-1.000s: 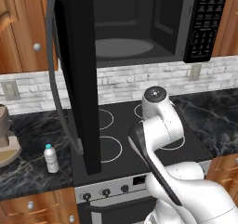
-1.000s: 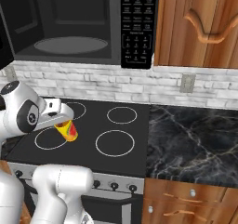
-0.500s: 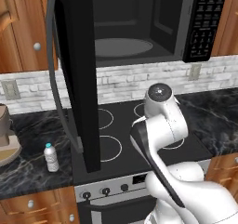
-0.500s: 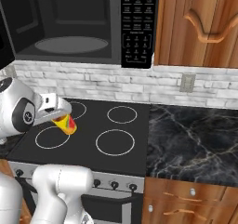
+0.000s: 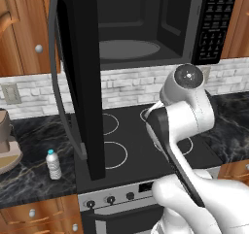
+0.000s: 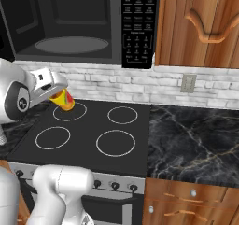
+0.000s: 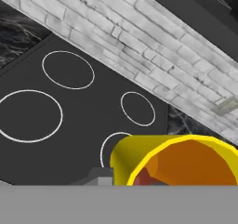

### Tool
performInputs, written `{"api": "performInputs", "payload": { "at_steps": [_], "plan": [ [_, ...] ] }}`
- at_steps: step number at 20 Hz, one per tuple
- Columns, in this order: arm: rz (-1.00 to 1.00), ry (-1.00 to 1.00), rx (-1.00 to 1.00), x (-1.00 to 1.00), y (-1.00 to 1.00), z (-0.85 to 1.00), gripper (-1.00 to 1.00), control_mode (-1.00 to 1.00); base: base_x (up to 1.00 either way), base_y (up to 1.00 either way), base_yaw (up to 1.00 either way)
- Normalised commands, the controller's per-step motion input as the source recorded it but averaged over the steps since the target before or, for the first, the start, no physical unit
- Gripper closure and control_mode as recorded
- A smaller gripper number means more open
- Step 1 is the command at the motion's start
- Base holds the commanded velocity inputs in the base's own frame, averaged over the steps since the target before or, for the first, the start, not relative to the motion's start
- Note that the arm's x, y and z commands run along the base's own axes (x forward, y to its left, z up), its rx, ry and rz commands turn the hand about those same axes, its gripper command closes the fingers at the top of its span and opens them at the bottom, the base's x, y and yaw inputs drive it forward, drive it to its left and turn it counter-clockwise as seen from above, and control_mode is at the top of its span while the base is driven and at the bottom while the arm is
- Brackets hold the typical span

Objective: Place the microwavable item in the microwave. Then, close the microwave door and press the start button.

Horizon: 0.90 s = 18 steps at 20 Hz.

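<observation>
hand pinching small yellow cup-shaped container with red-orange mark, tilted, above black stovetop's back-left corner | likely lifted toward large black microwave's cavity | tall black door panel open for loading

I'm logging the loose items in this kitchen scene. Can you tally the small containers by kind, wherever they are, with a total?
Yellow cups: 1, the yellow cup carried tilted at the tool above the stovetop
Clear water bottles: 1, the water bottle standing on the counter
Total: 2
</observation>
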Motion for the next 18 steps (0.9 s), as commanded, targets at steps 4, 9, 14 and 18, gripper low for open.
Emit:
{"api": "performInputs", "payload": {
  "at_steps": [4, 9, 14, 18],
  "plan": [
    [0.06, -0.07, -0.05, -0.11, 0.0, 0.7, 1.0, -1.0, 0.0, 0.0, 0.0],
    [0.05, -0.16, -0.06, -0.05, 0.05, 0.53, 1.0, -1.0, 0.0, 0.0, 0.0],
    [0.07, -0.12, -0.07, 0.04, 0.0, 0.51, 1.0, -1.0, 0.0, 0.0, 0.0],
    [0.09, -0.01, -0.05, 0.27, 0.04, 0.41, 1.0, -1.0, 0.0, 0.0, 0.0]
  ]
}}
